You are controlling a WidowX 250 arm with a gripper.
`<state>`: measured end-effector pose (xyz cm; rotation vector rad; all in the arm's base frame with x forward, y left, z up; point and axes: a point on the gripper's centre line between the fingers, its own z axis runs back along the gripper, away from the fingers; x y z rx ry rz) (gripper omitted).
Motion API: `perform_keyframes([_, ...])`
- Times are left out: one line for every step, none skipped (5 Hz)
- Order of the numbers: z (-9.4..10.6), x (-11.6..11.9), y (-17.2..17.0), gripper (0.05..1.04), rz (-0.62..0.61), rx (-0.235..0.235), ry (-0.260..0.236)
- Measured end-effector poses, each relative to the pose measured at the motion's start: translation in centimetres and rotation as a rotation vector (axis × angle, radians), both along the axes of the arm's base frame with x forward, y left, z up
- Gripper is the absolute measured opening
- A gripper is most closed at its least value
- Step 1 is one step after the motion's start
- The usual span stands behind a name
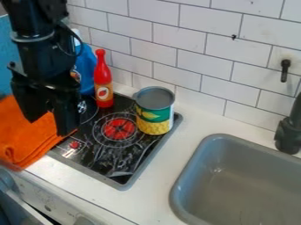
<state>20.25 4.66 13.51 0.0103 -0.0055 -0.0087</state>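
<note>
At the upper left the black gripper [48,125] hangs open, its two fingers apart with nothing between them. Behind and below it lies a folded orange cloth [20,136], partly on the left of the black toy stove top [88,160]. A red bottle [103,83] stands upright just right of the gripper, at the back of the stove. Farther right, a can [155,112] with a green and yellow label stands upright by the stove's right edge. A blue bottle [86,68] stands behind the arm, partly hidden by it.
A grey sink [250,182] is set into the white counter at the right, with a black faucet [289,132] beside it. White wall tiles [176,46] with a black hook [284,70] rise behind. The stove front with knobs [50,204] runs along the lower left.
</note>
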Motion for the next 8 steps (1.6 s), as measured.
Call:
perform_keyframes([-0.4, -0.1, 0.0, 1.001, 0.000, -0.004, 0.016])
perform_keyframes([-1.0, 1.0, 2.6, 1.001, -0.018, 0.000, 0.012])
perform_keyframes([-1.9, 2.3, 5.7, 1.001, -0.046, 0.011, -0.025])
perform_keyframes([-2.5, 3.8, 8.0, 1.001, -0.085, 0.067, -0.021])
perform_keyframes([-3.0, 4.0, 11.5, 1.001, -0.046, 0.131, 0.000])
perform_keyframes([-2.7, 4.0, 14.3, 1.001, -0.037, 0.168, 0.014])
perform_keyframes([-3.7, 3.6, 16.3, 1.001, -0.006, 0.164, 0.048])
perform_keyframes([-4.8, 3.6, 17.0, 1.001, 0.006, 0.189, 0.060])
